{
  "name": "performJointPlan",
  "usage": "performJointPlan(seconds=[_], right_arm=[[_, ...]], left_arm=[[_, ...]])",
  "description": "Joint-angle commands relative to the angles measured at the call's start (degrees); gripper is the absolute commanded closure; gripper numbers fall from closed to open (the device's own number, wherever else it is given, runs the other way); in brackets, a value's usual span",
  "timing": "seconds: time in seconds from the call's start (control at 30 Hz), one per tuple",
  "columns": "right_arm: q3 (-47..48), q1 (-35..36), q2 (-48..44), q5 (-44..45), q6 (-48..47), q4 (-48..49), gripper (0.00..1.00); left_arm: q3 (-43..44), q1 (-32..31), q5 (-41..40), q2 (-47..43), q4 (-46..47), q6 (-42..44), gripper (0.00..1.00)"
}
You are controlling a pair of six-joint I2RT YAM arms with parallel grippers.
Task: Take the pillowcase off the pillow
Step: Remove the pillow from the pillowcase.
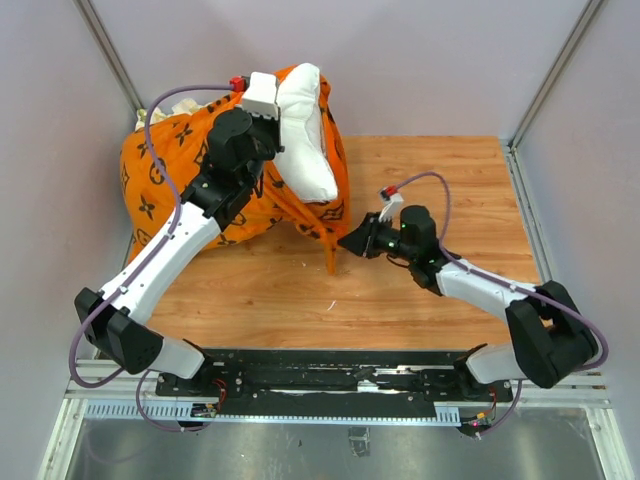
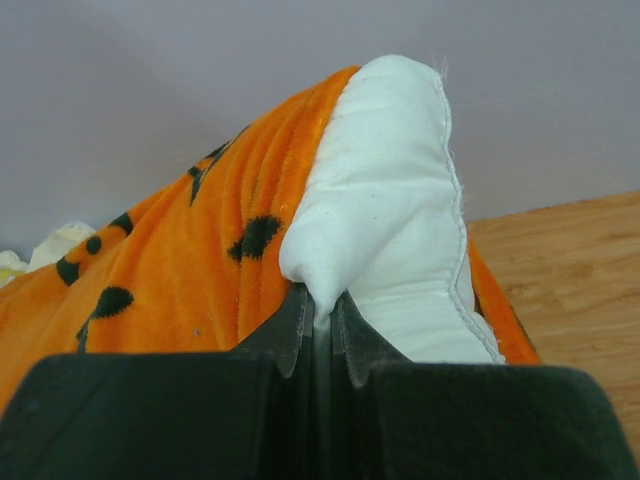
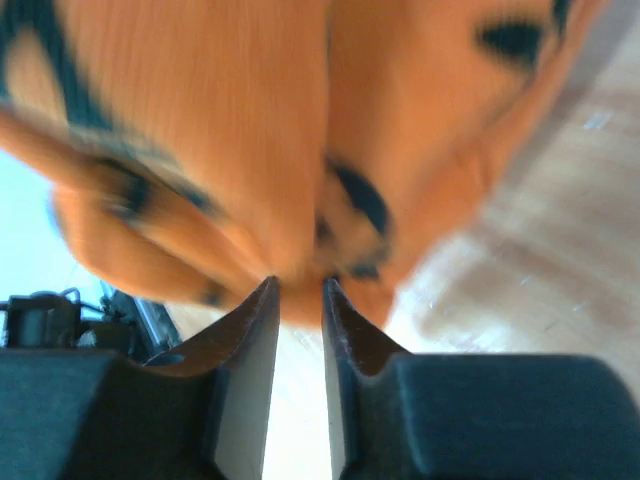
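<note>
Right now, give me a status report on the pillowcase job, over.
Copy: left gripper shut on the pillow edge; right gripper open at the pillowcase corner. Pillow partly out; nothing in the way.

The pillowcase (image 1: 175,175) sits bunched at the far left of the worktop (image 1: 430,290), spilling past its left edge. The pillow (image 1: 305,130) sticks out of its right end, rising toward the back. At the pillow's left edge, the left gripper (image 2: 320,305) has fingers either side of it. Mid-worktop, the right gripper (image 1: 350,242) meets the pillowcase's near-right corner, in front of the pillow.
</note>
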Motion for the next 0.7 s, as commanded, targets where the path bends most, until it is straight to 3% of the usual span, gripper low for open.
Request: performJointPlan(seconds=[0.0,0.13,0.27,0.37,0.5,0.67], right_arm=[[1.1,5.0,4.0,-2.5,-3.3,-7.2,0.50],[3.5,2.1,-3.1,-5.1,-5.9,-7.8,0.01],[4.4,-4.9,-15.1,-2.1,-7.0,-7.9,0.02],[5.1,-9.0,-19.6,2.4,-5.0,-4.4,0.02],[12.8,-10.3,-14.6,4.4,-5.9,-8.5,0.02],[16.7,-10.9,-8.1,3.1,-4.5,-4.4,0.01]], left_arm=[[1.4,1.8,0.9,-4.4,11.3,0.7,1.00],[-0.1,1.8,5.7,-4.8,10.3,0.6,1.00],[-3.5,1.8,9.7,-6.1,9.5,1.7,1.00],[-9.0,1.8,23.0,-9.0,9.2,4.1,1.00],[-16.5,1.5,52.6,-14.4,4.5,8.8,1.00],[-22.5,-0.2,65.4,-20.6,-1.2,15.2,1.00]])
